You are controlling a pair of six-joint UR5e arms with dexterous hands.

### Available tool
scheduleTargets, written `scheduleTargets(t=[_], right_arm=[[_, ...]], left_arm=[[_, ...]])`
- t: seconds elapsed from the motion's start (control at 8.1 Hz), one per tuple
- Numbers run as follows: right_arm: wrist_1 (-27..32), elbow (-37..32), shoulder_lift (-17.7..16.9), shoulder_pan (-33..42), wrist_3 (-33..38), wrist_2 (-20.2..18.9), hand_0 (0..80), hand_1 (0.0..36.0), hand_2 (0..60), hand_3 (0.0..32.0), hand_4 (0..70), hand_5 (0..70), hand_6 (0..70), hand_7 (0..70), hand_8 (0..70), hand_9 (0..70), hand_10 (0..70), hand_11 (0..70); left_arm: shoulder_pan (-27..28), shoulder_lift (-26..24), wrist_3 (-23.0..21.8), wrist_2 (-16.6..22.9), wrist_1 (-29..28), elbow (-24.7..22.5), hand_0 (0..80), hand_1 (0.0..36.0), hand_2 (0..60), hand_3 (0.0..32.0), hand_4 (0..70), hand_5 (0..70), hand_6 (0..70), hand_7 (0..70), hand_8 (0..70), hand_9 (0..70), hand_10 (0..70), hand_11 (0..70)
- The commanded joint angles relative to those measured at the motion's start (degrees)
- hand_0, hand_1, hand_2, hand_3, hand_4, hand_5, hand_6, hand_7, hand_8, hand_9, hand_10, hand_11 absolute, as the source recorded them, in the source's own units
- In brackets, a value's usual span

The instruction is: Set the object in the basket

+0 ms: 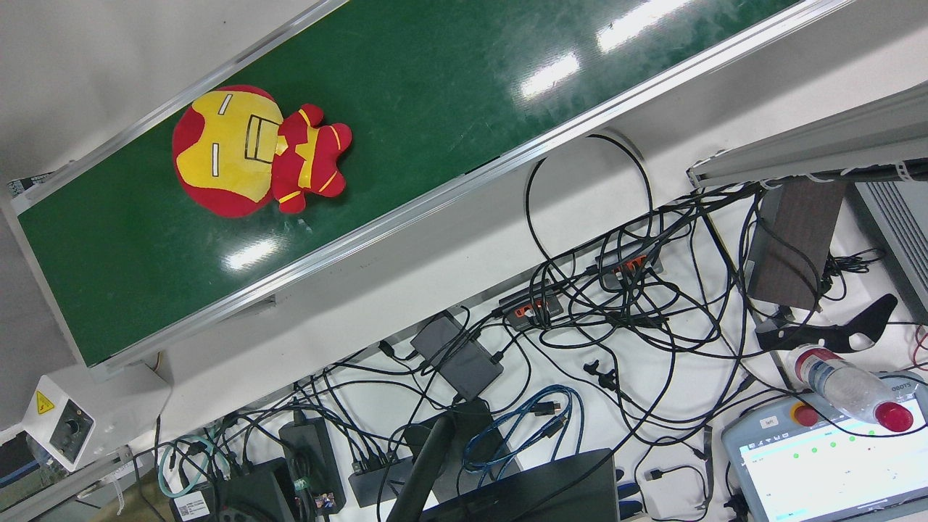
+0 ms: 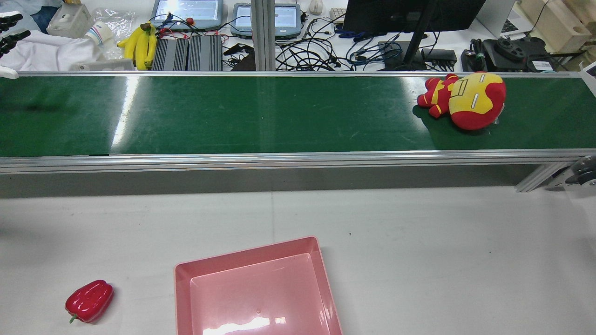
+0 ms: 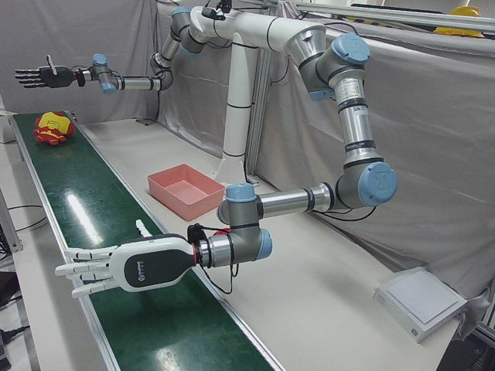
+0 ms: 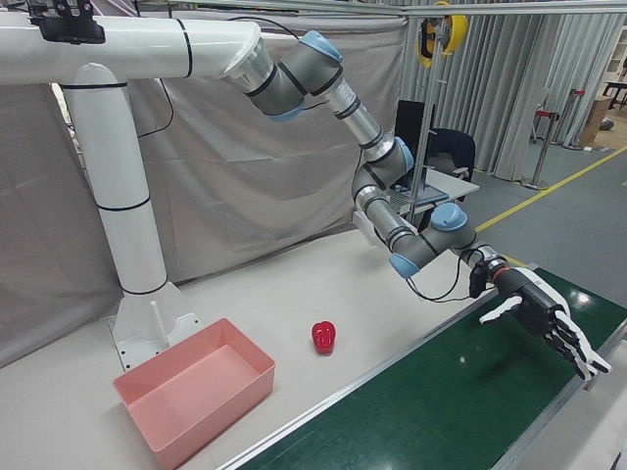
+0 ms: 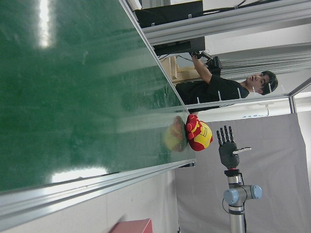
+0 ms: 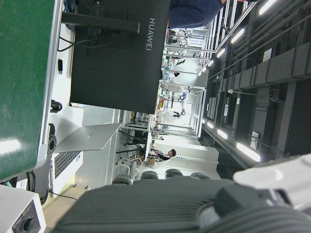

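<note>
The red and yellow plush toy (image 2: 465, 100) is lying on its back on the green conveyor belt (image 2: 260, 116), far out toward the right end in the rear view, with its big head pointing right and its small body pointing left. Nothing is touching it.

The right robot hand (image 3: 39, 76) is hovering in the air above and beyond that end of the belt, fingers spread wide and holding nothing. From the left hand view, that same robot hand (image 5: 227, 148) is showing its dark palm, fingers fanned out, clear of the toy (image 5: 198, 136).

Over at the other end of the belt, the left robot hand (image 3: 116, 267) is stretching out flat above the green surface, fingers apart and holding nothing. The right-front view is catching it (image 4: 539, 313) from the other corner, hanging over the belt's edge, well apart from the toy.

The pink basket (image 2: 184, 298) is sitting on the white tabletop (image 2: 419, 256) on the near side of the belt, roughly central, and nothing is showing inside it. A red bell pepper (image 2: 89, 301) is lying on the tabletop to the basket's left, near it but not touching.

Beyond the belt, a bunch of bananas (image 2: 139, 42) is resting among cables and screens. A person (image 5: 218, 87) in a dark top is standing behind the belt in the left hand view.
</note>
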Motion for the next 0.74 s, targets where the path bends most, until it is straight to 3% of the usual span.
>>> scheduleTargets(t=[0.0, 0.12, 0.25, 0.62], right_arm=[[0.00, 0.00, 0.00, 0.05, 0.00, 0.00, 0.0, 0.0, 0.0, 0.0, 0.0, 0.0, 0.0, 0.0, 0.0, 0.0, 0.0, 0.0], [0.00, 0.00, 0.00, 0.05, 0.00, 0.00, 0.0, 0.0, 0.0, 0.0, 0.0, 0.0, 0.0, 0.0, 0.0, 0.0, 0.0, 0.0], [0.00, 0.00, 0.00, 0.05, 0.00, 0.00, 0.0, 0.0, 0.0, 0.0, 0.0, 0.0, 0.0, 0.0, 0.0, 0.0, 0.0, 0.0], [0.00, 0.00, 0.00, -0.04, 0.00, 0.00, 0.0, 0.0, 0.0, 0.0, 0.0, 0.0, 0.0, 0.0, 0.0, 0.0, 0.0, 0.0]], left_arm=[[0.13, 0.25, 0.19, 0.00, -0.19, -0.09, 63.9, 25.1, 0.0, 0.0, 6.8, 18.5, 3.4, 3.0, 8.4, 13.4, 0.0, 0.0], [-0.04, 0.25, 0.28, 0.00, -0.19, -0.17, 69.6, 24.4, 0.0, 0.0, 6.7, 18.3, 3.6, 3.0, 8.4, 13.5, 0.0, 0.0], [-0.13, 0.42, 0.28, 0.09, -0.19, -0.35, 79.7, 21.3, 0.0, 0.0, 6.5, 18.0, 3.7, 2.9, 8.4, 13.4, 0.0, 0.0], [0.22, 0.60, 0.37, 0.26, -0.19, -0.44, 80.0, 20.5, 0.0, 0.0, 6.0, 18.3, 3.8, 3.1, 8.4, 13.4, 0.0, 0.0]])
